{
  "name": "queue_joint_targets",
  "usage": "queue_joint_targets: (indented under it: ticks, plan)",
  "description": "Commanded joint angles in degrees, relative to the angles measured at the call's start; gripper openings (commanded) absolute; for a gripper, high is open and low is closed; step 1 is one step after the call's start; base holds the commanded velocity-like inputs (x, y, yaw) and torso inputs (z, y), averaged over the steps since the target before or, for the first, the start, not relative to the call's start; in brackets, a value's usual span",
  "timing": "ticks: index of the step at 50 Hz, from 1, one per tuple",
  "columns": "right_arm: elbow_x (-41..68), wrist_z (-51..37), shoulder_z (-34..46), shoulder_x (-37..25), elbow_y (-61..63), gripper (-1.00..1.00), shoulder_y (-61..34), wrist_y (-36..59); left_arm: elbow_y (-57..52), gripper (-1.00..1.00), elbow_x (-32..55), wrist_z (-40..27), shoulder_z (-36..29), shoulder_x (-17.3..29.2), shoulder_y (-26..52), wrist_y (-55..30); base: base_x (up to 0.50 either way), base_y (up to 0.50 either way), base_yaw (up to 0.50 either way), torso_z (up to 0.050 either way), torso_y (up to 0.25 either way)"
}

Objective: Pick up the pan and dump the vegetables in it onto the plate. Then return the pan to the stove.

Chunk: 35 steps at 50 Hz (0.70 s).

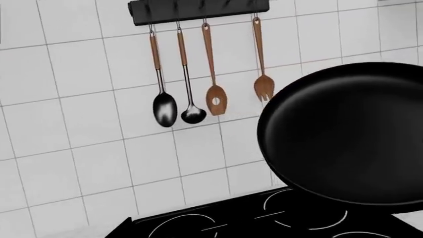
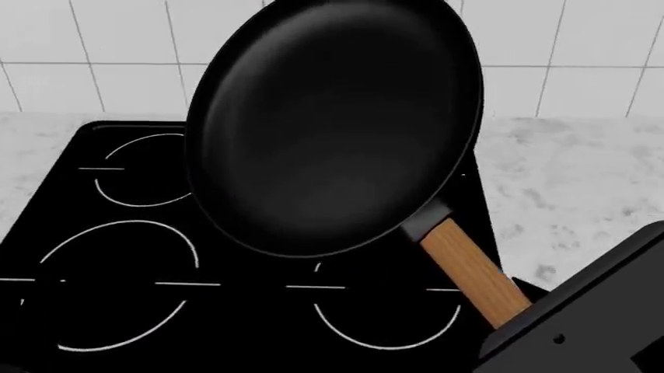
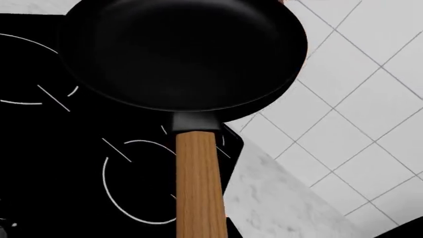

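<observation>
The black pan (image 2: 332,124) is lifted over the stove (image 2: 124,311) and tilted, with its inside facing the head camera. It is empty. Its wooden handle (image 2: 472,272) runs down to the right into my right gripper (image 2: 518,315), which is shut on the handle's end. The right wrist view shows the pan (image 3: 178,49) and its handle (image 3: 198,183) above the stove (image 3: 39,163); the fingers stay below that frame. The left wrist view shows the pan (image 1: 350,134) above the stove (image 1: 231,223). The left gripper, the corn and the plate are out of view.
A black rail (image 1: 198,11) on the white tiled wall holds a spoon (image 1: 164,109), a ladle (image 1: 192,114), a wooden spatula (image 1: 215,99) and a wooden fork (image 1: 264,87). Grey marble counter (image 2: 581,186) lies to the right of the stove.
</observation>
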State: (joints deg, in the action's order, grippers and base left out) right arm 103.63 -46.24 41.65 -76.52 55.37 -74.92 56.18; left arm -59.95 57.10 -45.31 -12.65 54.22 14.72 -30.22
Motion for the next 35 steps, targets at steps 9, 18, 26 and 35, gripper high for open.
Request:
queue_joint_targets:
  ticks: [9,18,26,35]
  plan:
    - [-14.9,3.0,-4.2,2.3,-4.5,-1.00,5.5,-9.7,2.5,1.00,0.7,1.2,1.4,-1.4,1.3,0.0,0.00,-0.20,0.00,0.000,0.002]
    - [-25.5,7.4,-1.0,4.4,-9.9,-1.00,19.2,-22.9,3.3,1.00,-0.1,1.7,1.1,-1.4,0.7,0.7,0.00,0.00,0.00,0.000,0.002]
    - [-28.4,8.0,-1.0,-2.4,-10.9,-1.00,30.7,-38.7,3.4,1.00,-1.2,1.8,1.3,-1.0,-1.2,1.7,0.00,0.00,0.00,0.000,0.003]
    - [-29.3,9.6,0.4,-7.6,-11.9,-1.00,36.4,-47.2,3.6,1.00,-2.0,1.5,0.1,-1.4,-0.1,0.9,0.00,0.00,0.00,0.000,0.001]
